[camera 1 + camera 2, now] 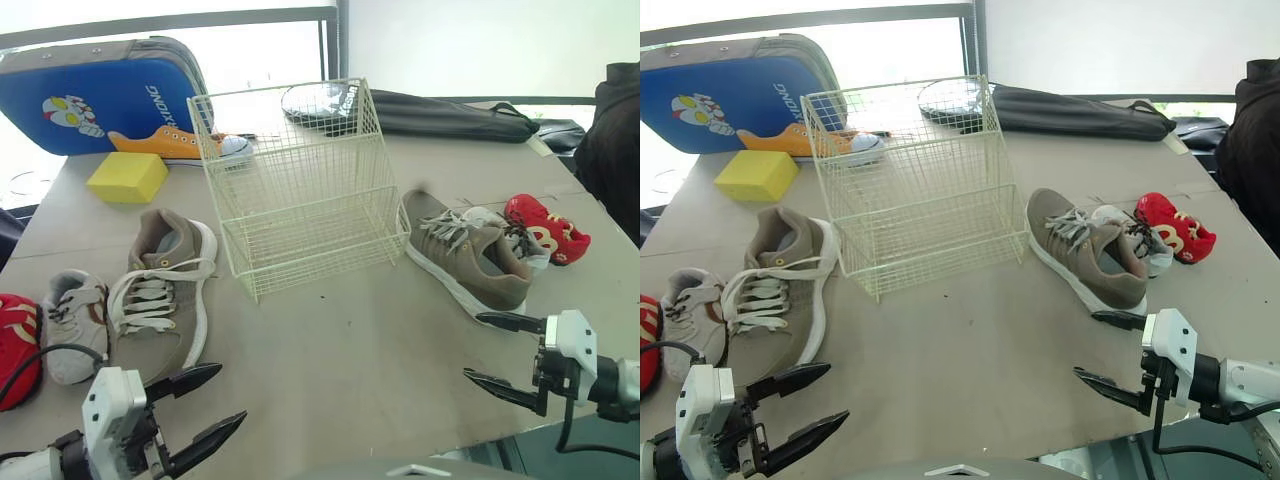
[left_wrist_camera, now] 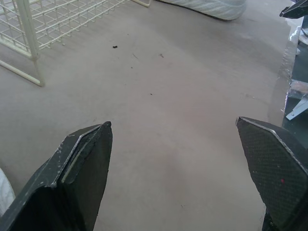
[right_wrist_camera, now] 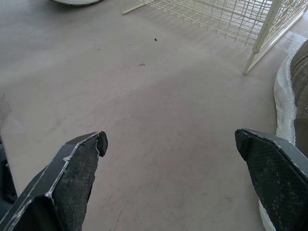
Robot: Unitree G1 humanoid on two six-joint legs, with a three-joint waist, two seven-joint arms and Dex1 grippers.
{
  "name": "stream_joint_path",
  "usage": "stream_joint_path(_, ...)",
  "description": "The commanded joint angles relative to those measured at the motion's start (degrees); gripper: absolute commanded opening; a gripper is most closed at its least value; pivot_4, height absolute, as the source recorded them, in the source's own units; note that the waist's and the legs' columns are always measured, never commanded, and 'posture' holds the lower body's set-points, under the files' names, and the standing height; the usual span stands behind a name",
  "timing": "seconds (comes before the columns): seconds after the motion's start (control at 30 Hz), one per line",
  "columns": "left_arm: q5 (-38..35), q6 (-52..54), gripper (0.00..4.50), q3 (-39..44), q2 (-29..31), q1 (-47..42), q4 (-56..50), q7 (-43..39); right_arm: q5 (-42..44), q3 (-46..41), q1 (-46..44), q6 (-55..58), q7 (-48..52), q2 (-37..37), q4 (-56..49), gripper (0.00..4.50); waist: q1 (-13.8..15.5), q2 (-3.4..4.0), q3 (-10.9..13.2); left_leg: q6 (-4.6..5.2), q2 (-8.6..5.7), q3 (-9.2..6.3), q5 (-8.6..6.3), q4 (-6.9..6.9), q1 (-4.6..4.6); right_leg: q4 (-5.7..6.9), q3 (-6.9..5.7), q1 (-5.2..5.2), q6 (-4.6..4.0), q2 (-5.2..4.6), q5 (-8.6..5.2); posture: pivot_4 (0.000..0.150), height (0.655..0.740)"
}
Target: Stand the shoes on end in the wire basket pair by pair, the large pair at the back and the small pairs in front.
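Hovering left gripper [image 1: 230, 392]: fingers wide apart, big tan shoe [image 1: 165, 290] just ahead
Right gripper [image 1: 472, 346]: spread open too, other tan shoe [image 1: 465, 260] close by
Wire basket [image 1: 305, 185]: mid-table between those shoes, well ahead

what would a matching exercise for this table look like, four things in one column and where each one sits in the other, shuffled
Things:
1. wire basket
2. yellow block
3. orange sneaker
4. black bag

Places:
a. far side of the table, behind the basket toward the right
b. middle of the table, no shoes in it
c. directly in front of the blue case
d. left of the basket, just beyond a big tan shoe

Pairs: 1-b, 2-d, 3-c, 4-a
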Motion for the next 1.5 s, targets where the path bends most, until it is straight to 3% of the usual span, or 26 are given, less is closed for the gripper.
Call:
stream_joint_path(0.03, -4.0, 3.3, 4.50, 1.3, 2.5, -4.3, 1.5, 0.7, 0.8, -0.6, -0.1, -1.0, -1.0, 1.5, -1.1, 4.41, 0.0, 0.00, 0.0, 0.00, 0.00, 0.00, 0.00, 0.00, 0.00, 0.00, 0.00, 0.00, 0.00, 0.00, 0.00, 0.150, 0.7400)
stream_joint_path(0.13, -8.3, 7.7, 4.50, 2.2, 5.1, -10.2, 4.2, 2.2, 1.4, 0.0, -0.4, 0.0, -3.3, 3.5, -2.8, 4.41, 0.7, 0.08, 0.0, 0.00, -0.01, -0.28, 0.01, 0.08, 0.04, 0.12, -0.09, -0.02, 0.01, 0.15, -0.01, 0.150, 0.7400)
stream_joint_path(0.3, -9.0, 7.2, 4.50, 3.5, 1.9, -6.4, 0.8, 1.1, 3.5, 0.4, -2.3, 2.7, -5.9, 4.2, -5.5, 4.41, -0.7, 0.12, 0.0, -0.09, 0.00, -0.01, 0.00, 0.07, 0.11, 0.06, 0.07, -0.03, -0.01, 0.20, 0.01, 0.150, 0.7400)
stream_joint_path(0.6, -12.7, 7.6, 4.50, 5.5, 0.0, -5.4, -1.4, 1.0, 6.4, 1.2, -7.5, 8.3, -9.1, 3.4, -9.5, 4.41, 0.1, 0.10, 0.0, -0.08, 0.00, -0.11, -0.07, 0.10, 0.04, 0.03, 0.12, -0.02, -0.01, 0.03, 0.01, 0.150, 0.7400)
stream_joint_path(0.7, -16.0, 8.8, 4.50, 6.4, 0.7, -5.3, -3.5, 0.8, 7.5, 1.8, -10.5, 10.2, -10.6, 3.8, -9.2, 4.41, -0.1, 0.10, 0.0, -0.08, 0.00, -0.10, -0.07, 0.10, 0.06, 0.03, 0.10, -0.02, -0.01, 0.05, 0.01, 0.150, 0.7400)
stream_joint_path(0.93, -14.0, 8.4, 4.50, 6.2, 5.9, -5.6, -6.2, -5.2, 7.4, 0.4, -10.9, 13.0, -16.7, 6.0, -10.2, 4.41, 0.0, 0.12, 0.0, -0.09, 0.00, -0.10, -0.06, 0.09, 0.05, 0.02, -0.03, -0.04, -0.03, 0.07, 0.01, 0.150, 0.7400)
stream_joint_path(1.1, -15.2, 10.7, 4.50, 1.9, 10.7, -15.3, -6.2, -2.9, 4.9, -4.4, -8.2, 18.3, -27.7, 6.3, -16.9, 4.41, 0.2, 0.19, 0.0, -0.09, -0.03, -0.12, -0.05, 0.10, 0.06, 0.06, -0.06, -0.04, -0.03, 0.20, 0.02, 0.150, 0.7400)
stream_joint_path(1.2, -16.7, 12.9, 4.50, -2.6, 12.9, -22.6, -5.7, -2.0, 15.9, -11.0, -6.8, 23.4, -31.5, 6.5, -19.5, 4.41, 0.0, 0.23, 0.0, -0.11, -0.06, -0.11, -0.05, 0.10, 0.08, 0.09, -0.03, -0.04, -0.03, 0.24, 0.02, 0.150, 0.7400)
stream_joint_path(1.27, -16.5, 14.1, 4.50, -6.1, 14.0, -26.9, -5.2, -1.9, 15.9, -15.7, -3.9, 24.3, -31.9, 5.8, -21.0, 4.41, -0.1, 0.25, 0.0, -0.16, -0.05, -0.11, -0.01, 0.09, 0.10, 0.06, -0.01, -0.04, -0.04, 0.29, 0.03, 0.150, 0.7400)
stream_joint_path(1.37, -11.1, 19.2, 4.50, -23.2, 10.1, -45.9, -0.8, 4.5, 15.0, -21.8, 3.3, 25.7, -32.8, 6.1, -23.3, 4.41, 1.2, 0.55, -0.2, -0.11, -0.15, -0.25, 0.04, 0.12, 0.06, -0.03, -0.09, 0.06, -0.03, 0.26, 0.04, 0.150, 0.7400)
stream_joint_path(1.5, -10.0, 23.1, 4.50, -31.5, 6.7, -56.7, 2.2, 6.3, 11.9, -22.9, 10.1, 26.5, -33.7, 7.6, -22.8, 4.41, 0.8, 0.35, -0.3, -0.25, -0.29, -0.30, 0.17, 0.19, 0.12, 0.18, 0.07, 0.01, 0.20, 0.31, 0.16, 0.150, 0.7400)
